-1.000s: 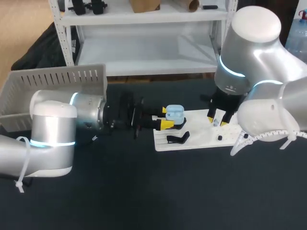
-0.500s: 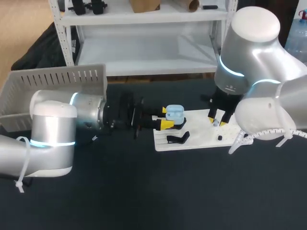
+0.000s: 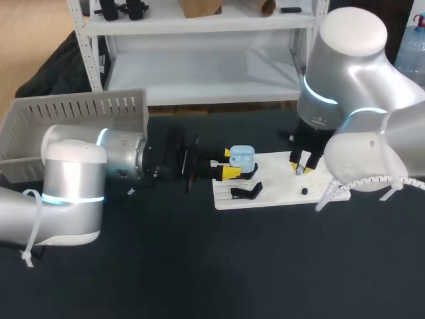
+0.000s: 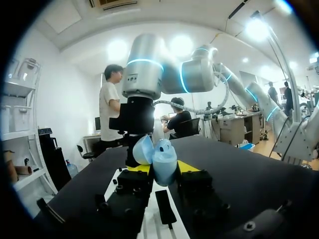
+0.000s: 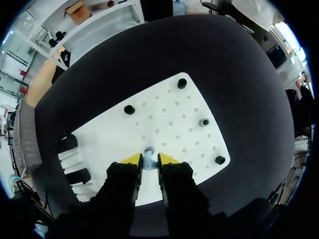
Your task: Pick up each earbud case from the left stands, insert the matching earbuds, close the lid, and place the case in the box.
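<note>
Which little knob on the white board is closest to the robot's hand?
The pale grey one right at the right hand; the other knobs stand farther out.

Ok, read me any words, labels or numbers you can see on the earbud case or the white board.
No text can be read.
The blue earbud case shows no print.
The white board shows only holes and pegs, no markings.
</note>
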{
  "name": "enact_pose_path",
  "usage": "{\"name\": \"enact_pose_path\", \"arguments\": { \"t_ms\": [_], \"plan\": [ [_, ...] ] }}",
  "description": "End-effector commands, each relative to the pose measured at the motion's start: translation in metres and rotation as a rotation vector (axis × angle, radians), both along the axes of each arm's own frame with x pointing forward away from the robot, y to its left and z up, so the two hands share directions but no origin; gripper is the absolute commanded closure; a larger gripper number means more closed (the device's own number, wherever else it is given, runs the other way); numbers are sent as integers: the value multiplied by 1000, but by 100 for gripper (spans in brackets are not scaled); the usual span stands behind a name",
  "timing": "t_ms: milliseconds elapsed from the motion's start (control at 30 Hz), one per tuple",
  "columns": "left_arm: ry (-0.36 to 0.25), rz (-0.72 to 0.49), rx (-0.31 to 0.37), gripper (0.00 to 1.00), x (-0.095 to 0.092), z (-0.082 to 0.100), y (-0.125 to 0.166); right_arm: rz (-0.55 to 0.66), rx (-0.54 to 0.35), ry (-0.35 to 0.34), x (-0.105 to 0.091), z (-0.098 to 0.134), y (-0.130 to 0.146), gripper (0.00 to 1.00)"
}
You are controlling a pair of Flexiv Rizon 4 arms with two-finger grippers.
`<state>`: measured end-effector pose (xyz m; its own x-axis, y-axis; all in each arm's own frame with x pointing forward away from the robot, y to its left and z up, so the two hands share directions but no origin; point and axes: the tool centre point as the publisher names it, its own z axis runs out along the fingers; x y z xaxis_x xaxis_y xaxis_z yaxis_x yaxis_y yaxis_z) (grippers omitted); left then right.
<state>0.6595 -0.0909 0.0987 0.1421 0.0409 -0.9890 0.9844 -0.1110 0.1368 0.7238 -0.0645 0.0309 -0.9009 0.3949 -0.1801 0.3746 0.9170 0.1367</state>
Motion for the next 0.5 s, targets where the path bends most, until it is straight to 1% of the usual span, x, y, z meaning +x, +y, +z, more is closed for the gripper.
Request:
{"name": "enact_pose_path", "arguments": {
  "t_ms": [33,333,500],
  "plan": [
    [-2,5,-2,100,-1,0,0,-2,-3,-8,-6,15,0,100],
    [-2,5,-2,100,-1,0,0,-28,-14,-21,-18,50,-2,100],
    [-2,5,-2,100,-1,0,0,-34,-27,-12,-28,77,-1,100]
  ]
}}
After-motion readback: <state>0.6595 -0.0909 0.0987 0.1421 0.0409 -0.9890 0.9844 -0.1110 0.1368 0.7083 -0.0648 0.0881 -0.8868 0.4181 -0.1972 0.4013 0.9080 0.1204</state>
